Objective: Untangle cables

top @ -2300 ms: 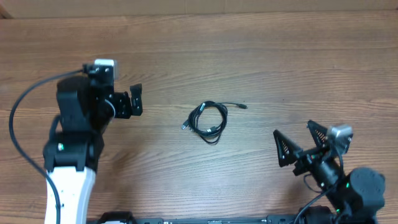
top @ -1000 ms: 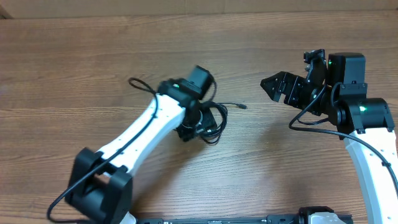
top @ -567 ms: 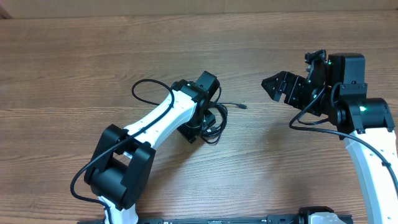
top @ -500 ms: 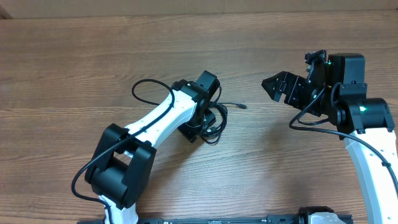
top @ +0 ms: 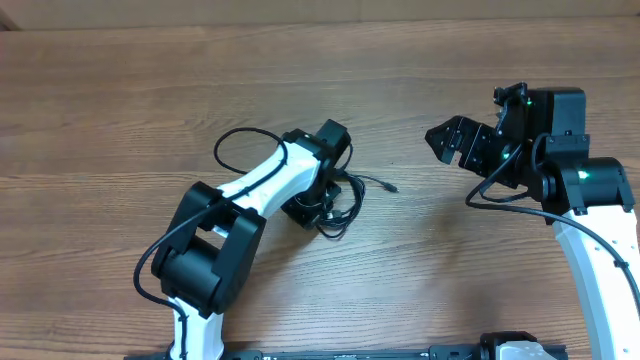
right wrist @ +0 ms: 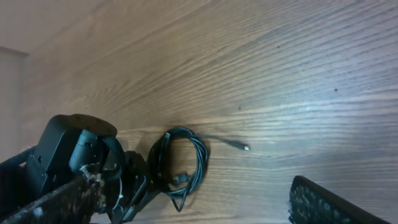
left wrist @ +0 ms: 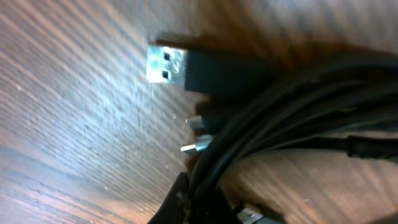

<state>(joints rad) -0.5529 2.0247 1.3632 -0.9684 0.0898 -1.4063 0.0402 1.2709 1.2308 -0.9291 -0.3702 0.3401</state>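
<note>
The cables (top: 347, 203) lie as a small black coil in the middle of the wooden table (top: 120, 100), one loose plug end (top: 392, 187) trailing to the right. My left gripper (top: 312, 207) is down on the coil's left side and shut on its strands. The left wrist view shows the cords (left wrist: 280, 118) bunched up close, a silvery USB plug (left wrist: 165, 65) sticking out, and the left gripper (left wrist: 199, 202) pinching them. My right gripper (top: 447, 141) hovers open to the right of the coil, apart from it. Its wrist view looks down on the coil (right wrist: 198, 155).
The left arm's own thick black wire (top: 235, 145) loops over the table just left of the coil. The right arm's body (top: 575, 180) stands at the right side. The table's far edge (top: 320, 22) runs along the top.
My left arm swung in from the left onto the coil and its jaws closed on the strands. The coil and its loose end shifted slightly toward me. The right gripper moved in from the near right.
</note>
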